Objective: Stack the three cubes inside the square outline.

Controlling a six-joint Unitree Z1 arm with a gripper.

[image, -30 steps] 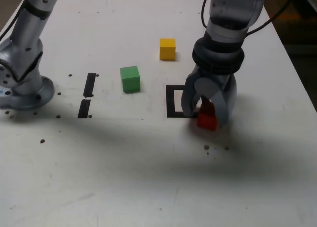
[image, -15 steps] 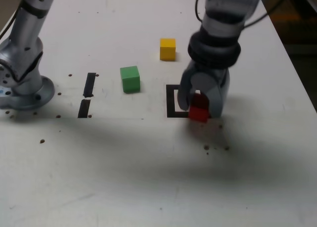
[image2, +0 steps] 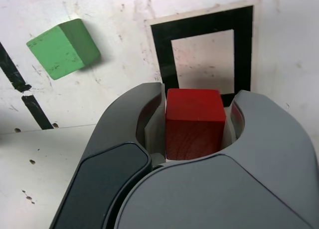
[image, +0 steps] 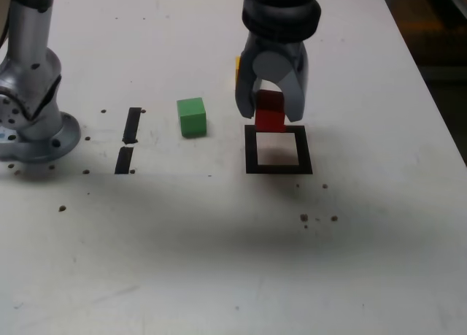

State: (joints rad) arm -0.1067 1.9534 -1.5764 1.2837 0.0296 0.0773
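My gripper point(image: 269, 117) is shut on the red cube point(image: 270, 110) point(image2: 194, 123) and holds it in the air above the near edge of the square outline point(image: 278, 149) point(image2: 203, 56). The outline is a black tape frame with white inside, and nothing lies in it. The green cube point(image: 192, 117) point(image2: 63, 48) rests on the table to the exterior view's left of the outline. Behind my gripper only a sliver of the yellow cube point(image: 237, 65) shows.
Two short black strips point(image: 128, 139) lie on the white table to the exterior view's left of the green cube. The arm's grey base point(image: 33, 123) stands at the exterior view's far left. Small dark specks point(image: 318, 217) dot the table in front of the outline.
My gripper closed on the red cube at the outline's near right corner, lifted it and carried it away from the camera and to the exterior view's left, over the outline's near edge.
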